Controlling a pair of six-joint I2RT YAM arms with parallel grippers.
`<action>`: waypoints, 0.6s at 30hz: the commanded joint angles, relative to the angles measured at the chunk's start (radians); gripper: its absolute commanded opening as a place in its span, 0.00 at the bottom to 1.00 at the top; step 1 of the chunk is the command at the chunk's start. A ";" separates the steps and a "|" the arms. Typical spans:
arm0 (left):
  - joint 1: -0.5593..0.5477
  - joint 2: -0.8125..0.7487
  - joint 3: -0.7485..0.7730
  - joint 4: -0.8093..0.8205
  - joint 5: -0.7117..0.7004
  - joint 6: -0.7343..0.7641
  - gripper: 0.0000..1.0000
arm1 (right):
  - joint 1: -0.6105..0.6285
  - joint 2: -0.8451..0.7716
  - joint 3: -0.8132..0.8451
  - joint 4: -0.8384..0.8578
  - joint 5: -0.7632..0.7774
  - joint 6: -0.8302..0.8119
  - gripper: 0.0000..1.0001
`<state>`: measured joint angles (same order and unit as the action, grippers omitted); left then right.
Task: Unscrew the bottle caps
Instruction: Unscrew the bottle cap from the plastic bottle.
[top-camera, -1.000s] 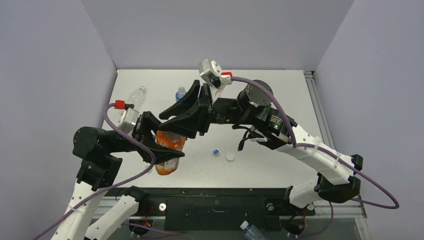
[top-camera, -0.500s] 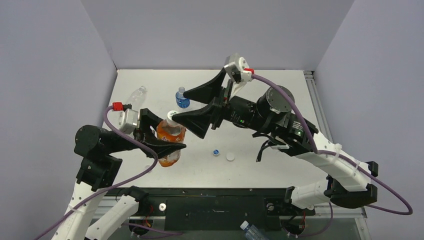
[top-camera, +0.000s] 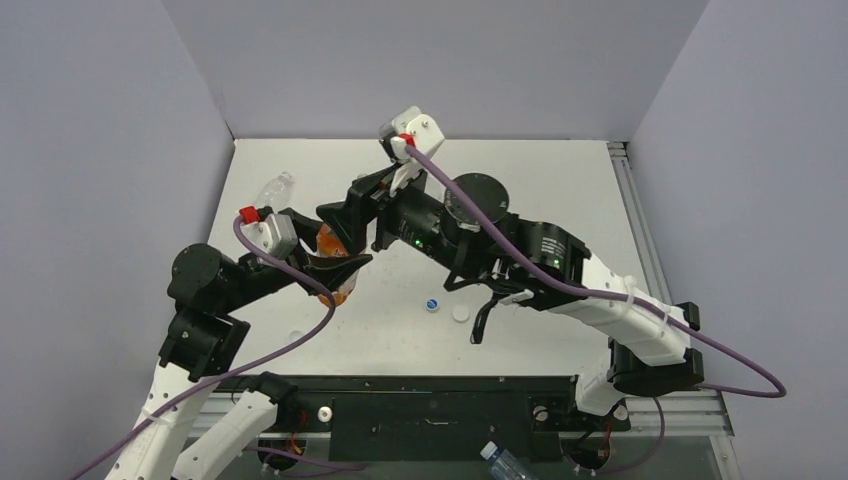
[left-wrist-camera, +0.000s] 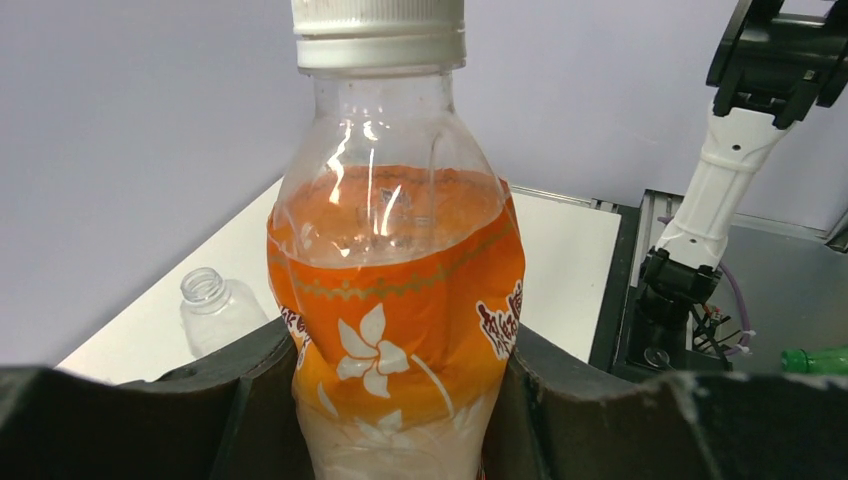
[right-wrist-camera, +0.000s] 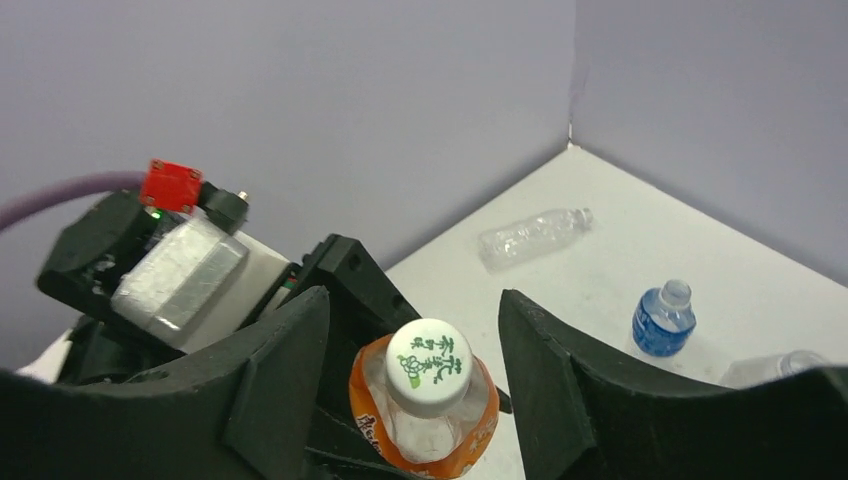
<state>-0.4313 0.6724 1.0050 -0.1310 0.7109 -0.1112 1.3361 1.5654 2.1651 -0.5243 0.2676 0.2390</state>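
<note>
My left gripper (left-wrist-camera: 395, 405) is shut on the body of an orange-labelled bottle (left-wrist-camera: 395, 300) and holds it upright. The bottle's white ridged cap (left-wrist-camera: 378, 35) is on its neck. In the right wrist view the cap (right-wrist-camera: 430, 367), with green print on top, sits between the spread fingers (right-wrist-camera: 270, 390) of my open right gripper (right-wrist-camera: 415, 330); they do not touch it. In the top view the right gripper (top-camera: 348, 213) hangs over the left gripper (top-camera: 335, 268) and the bottle (top-camera: 328, 243), hiding the cap. Two loose caps lie on the table, one blue with a white top (top-camera: 432, 305) and one white (top-camera: 460, 314).
An uncapped clear bottle (top-camera: 275, 188) lies at the far left of the table, also seen in the right wrist view (right-wrist-camera: 535, 233). A small blue-labelled uncapped bottle (right-wrist-camera: 662, 320) stands behind. Another bottle (top-camera: 500, 462) lies below the table's near edge.
My right gripper has swung left and come over the orange bottle's cap. My left gripper has carried the bottle a little farther back.
</note>
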 joint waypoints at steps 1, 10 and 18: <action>0.002 -0.009 0.006 0.008 -0.052 0.029 0.06 | 0.005 0.014 0.015 -0.026 0.059 -0.005 0.55; 0.002 -0.006 0.005 0.020 -0.054 0.011 0.05 | 0.000 0.015 -0.025 0.032 0.052 0.017 0.31; 0.002 -0.002 0.008 0.039 -0.059 -0.011 0.04 | -0.015 0.042 -0.027 0.051 0.034 0.042 0.34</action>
<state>-0.4305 0.6697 1.0046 -0.1314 0.6666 -0.1085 1.3289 1.6081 2.1429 -0.5236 0.3065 0.2543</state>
